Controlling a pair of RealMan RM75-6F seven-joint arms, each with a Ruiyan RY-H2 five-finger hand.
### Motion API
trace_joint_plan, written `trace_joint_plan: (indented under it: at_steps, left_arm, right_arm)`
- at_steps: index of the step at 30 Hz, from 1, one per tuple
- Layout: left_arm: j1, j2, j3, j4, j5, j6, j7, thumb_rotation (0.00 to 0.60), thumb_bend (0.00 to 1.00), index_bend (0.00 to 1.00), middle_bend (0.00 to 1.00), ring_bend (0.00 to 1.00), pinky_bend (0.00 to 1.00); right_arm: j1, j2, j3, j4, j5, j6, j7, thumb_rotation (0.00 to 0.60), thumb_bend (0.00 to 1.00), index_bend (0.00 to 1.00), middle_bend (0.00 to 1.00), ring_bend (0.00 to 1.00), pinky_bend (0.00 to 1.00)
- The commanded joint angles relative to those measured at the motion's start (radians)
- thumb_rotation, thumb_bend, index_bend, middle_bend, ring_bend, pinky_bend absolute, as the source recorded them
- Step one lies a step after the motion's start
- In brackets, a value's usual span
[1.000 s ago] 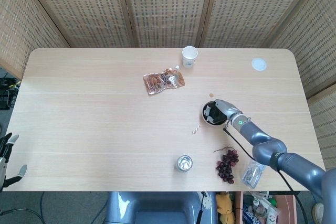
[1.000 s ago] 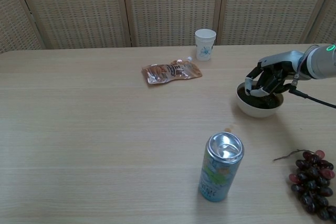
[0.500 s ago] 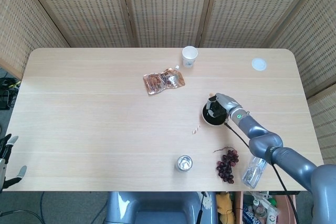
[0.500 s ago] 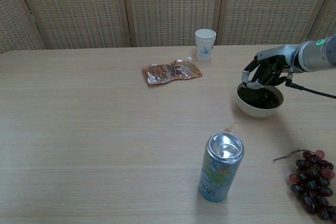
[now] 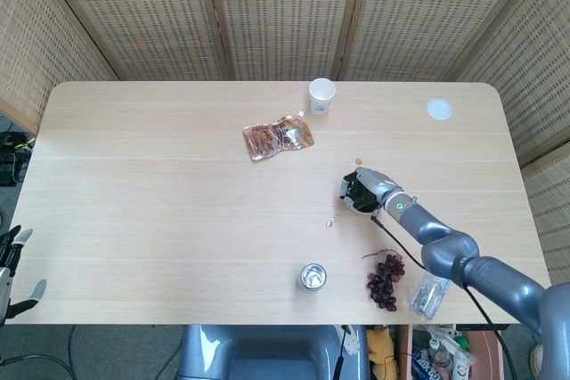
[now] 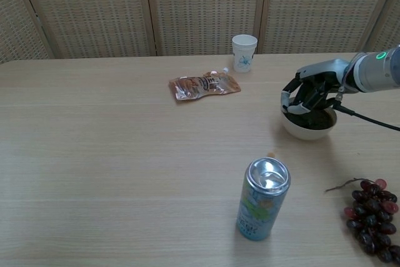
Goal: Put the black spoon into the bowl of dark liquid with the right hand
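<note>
— Fingers [image 6: 294,96] of the right hand [image 6: 307,94] curl downward over the bowl of dark liquid [image 6: 308,124], right of centre in the chest view. Whether they grip anything cannot be told; they hide what lies under them.

— And the black spoon?

— It cannot be made out in either view, so its long axis and heading cannot be told. Dark shapes under the palm could be fingers or liquid.

— How does the hand sit?

— Palm down, knuckles up, fingertips at the bowl's left rim. Its grey forearm [image 6: 372,73] leaves by the right edge, a black cable beneath it. In the head view the same hand [image 5: 363,190] covers the bowl [image 5: 346,195], the arm running to the lower right corner.

— The left hand?

— The left hand [image 5: 11,266] shows at the lower left edge of the head view, off the table [image 5: 160,220], fingers apart, holding nothing.

— Around the bowl?

— A can [image 6: 263,199] stands lower centre, grapes [image 6: 372,218] lie lower right, a foil pouch [image 6: 203,84] and a paper cup [image 6: 244,52] sit further up.
</note>
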Motion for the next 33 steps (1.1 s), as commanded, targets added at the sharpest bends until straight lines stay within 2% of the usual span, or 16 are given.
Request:
trace_joint_plan:
  at_steps: [1, 2, 4, 5, 7, 17, 20, 23, 25, 27, 29, 31, 33]
  left_arm:
    - [0.000, -0.001, 0.000, 0.000, 0.002, 0.001, -0.001, 0.600, 0.36, 0.00, 0.00, 0.00, 0.00]
    - [0.000, -0.001, 0.000, 0.001, 0.002, 0.001, -0.002, 0.600, 0.36, 0.00, 0.00, 0.00, 0.00]
    - [0.000, 0.000, 0.001, 0.001, 0.002, 0.002, -0.003, 0.600, 0.36, 0.00, 0.00, 0.00, 0.00]
    - [0.001, 0.000, 0.001, 0.001, 0.003, 0.002, -0.003, 0.600, 0.36, 0.00, 0.00, 0.00, 0.00]
    - [0.000, 0.001, 0.001, 0.001, 0.004, 0.003, -0.003, 0.600, 0.36, 0.00, 0.00, 0.00, 0.00]
    - [-0.007, 0.010, -0.001, -0.013, 0.028, 0.016, 0.012, 0.600, 0.36, 0.00, 0.00, 0.00, 0.00]
    - [-0.012, 0.015, -0.002, -0.020, 0.042, 0.023, 0.020, 0.600, 0.36, 0.00, 0.00, 0.00, 0.00]
    - [-0.016, 0.019, -0.003, -0.023, 0.055, 0.027, 0.026, 0.600, 0.36, 0.00, 0.00, 0.00, 0.00]
    - [-0.021, 0.022, -0.002, -0.024, 0.066, 0.029, 0.032, 0.600, 0.36, 0.00, 0.00, 0.00, 0.00]
    - [-0.025, 0.023, -0.001, -0.025, 0.077, 0.029, 0.037, 0.600, 0.36, 0.00, 0.00, 0.00, 0.00]
    - [-0.030, 0.024, -0.001, -0.026, 0.086, 0.029, 0.043, 0.600, 0.36, 0.00, 0.00, 0.00, 0.00]
    - [-0.036, 0.024, -0.002, -0.028, 0.096, 0.030, 0.048, 0.600, 0.36, 0.00, 0.00, 0.00, 0.00]
    - [-0.042, 0.023, -0.004, -0.032, 0.104, 0.031, 0.051, 0.600, 0.36, 0.00, 0.00, 0.00, 0.00]
  right_arm:
    - [-0.006, 0.007, -0.006, 0.000, -0.003, 0.013, -0.005, 0.600, 0.51, 0.73, 0.92, 0.93, 1.00]
    - [-0.009, 0.009, -0.008, -0.001, -0.003, 0.020, -0.007, 0.600, 0.34, 0.71, 0.92, 0.93, 1.00]
    - [-0.015, 0.015, -0.013, -0.004, -0.001, 0.040, -0.015, 0.600, 0.12, 0.64, 0.92, 0.93, 1.00]
    - [-0.019, 0.017, -0.015, -0.006, 0.001, 0.051, -0.019, 0.600, 0.05, 0.60, 0.92, 0.93, 1.00]
    - [-0.023, 0.023, -0.022, -0.012, 0.004, 0.064, -0.028, 0.600, 0.00, 0.52, 0.92, 0.93, 1.00]
    - [-0.059, 0.059, -0.044, -0.098, 0.058, 0.194, -0.111, 0.600, 0.00, 0.36, 0.88, 0.93, 1.00]
    - [-0.083, 0.084, -0.046, -0.154, 0.084, 0.255, -0.143, 0.600, 0.00, 0.35, 0.80, 0.89, 1.00]
    - [-0.112, 0.109, -0.042, -0.215, 0.112, 0.333, -0.176, 0.600, 0.00, 0.35, 0.65, 0.74, 0.90]
    - [-0.135, 0.118, -0.045, -0.245, 0.117, 0.410, -0.220, 0.600, 0.00, 0.35, 0.55, 0.61, 0.76]
    - [-0.161, 0.124, -0.048, -0.284, 0.123, 0.485, -0.260, 0.600, 0.01, 0.35, 0.49, 0.52, 0.68]
    - [-0.186, 0.132, -0.049, -0.325, 0.131, 0.547, -0.289, 0.600, 0.08, 0.35, 0.45, 0.46, 0.64]
    - [-0.214, 0.145, -0.050, -0.371, 0.132, 0.608, -0.308, 0.600, 0.21, 0.38, 0.42, 0.42, 0.59]
    - [-0.256, 0.160, -0.058, -0.424, 0.113, 0.711, -0.353, 0.600, 0.26, 0.39, 0.41, 0.39, 0.55]
